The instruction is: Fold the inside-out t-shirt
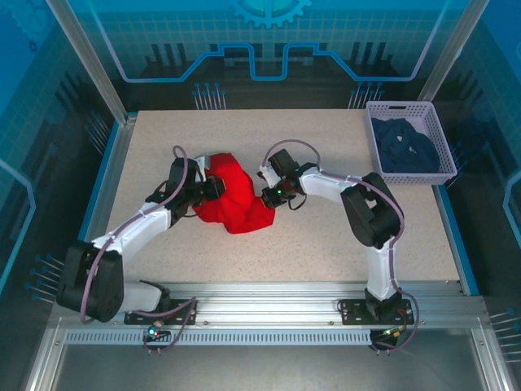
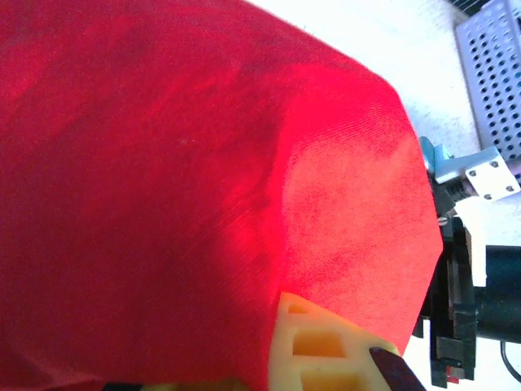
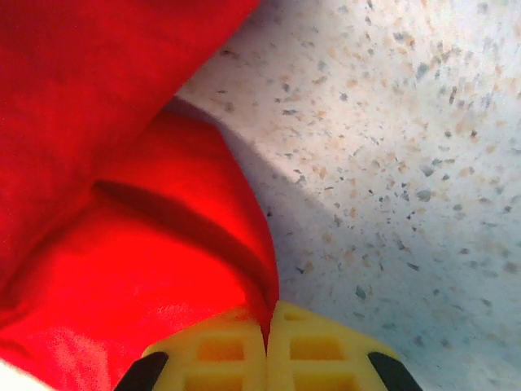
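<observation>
light: bright, even | shadows: soft | left wrist view — table (image 2: 391, 32) glares white

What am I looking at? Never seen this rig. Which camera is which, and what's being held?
Two robot arms are bolted at the near edge of a speckled table. The top view looks down from above and behind them. The other two pictures come from a camera on each wrist, with that gripper's own yellow fingers at the bottom. On the table lie a bunched red t-shirt and, far right, a white basket holding a dark navy garment. The left gripper and right gripper are both shut on the t-shirt from opposite sides. The right wrist view shows a fold pinched between the fingers.
</observation>
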Controlling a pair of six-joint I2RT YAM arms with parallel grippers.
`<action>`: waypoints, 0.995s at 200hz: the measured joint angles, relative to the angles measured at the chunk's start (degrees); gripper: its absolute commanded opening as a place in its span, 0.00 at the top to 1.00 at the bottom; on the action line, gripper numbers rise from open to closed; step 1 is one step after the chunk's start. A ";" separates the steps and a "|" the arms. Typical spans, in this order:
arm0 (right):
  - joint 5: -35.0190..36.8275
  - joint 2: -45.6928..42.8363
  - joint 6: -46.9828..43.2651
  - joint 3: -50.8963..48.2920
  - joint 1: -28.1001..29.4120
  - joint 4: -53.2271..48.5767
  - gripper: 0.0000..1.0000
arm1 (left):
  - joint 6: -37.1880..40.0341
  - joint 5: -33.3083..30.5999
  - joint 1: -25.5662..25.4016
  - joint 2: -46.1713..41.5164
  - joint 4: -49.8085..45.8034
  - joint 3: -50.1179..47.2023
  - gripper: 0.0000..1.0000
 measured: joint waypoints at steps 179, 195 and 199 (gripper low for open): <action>-0.52 -35.74 8.17 1.44 -17.59 -4.83 1.00 | 1.33 -13.84 -0.42 -13.97 -7.52 -0.72 0.25; 0.83 -30.23 9.09 -0.85 -19.78 -5.33 1.00 | 1.36 -12.96 -4.09 -13.99 -8.04 -4.68 0.24; 1.44 -28.44 9.25 -1.33 -20.48 -5.53 1.00 | 1.42 -12.70 -5.29 -13.99 -8.17 -5.46 0.24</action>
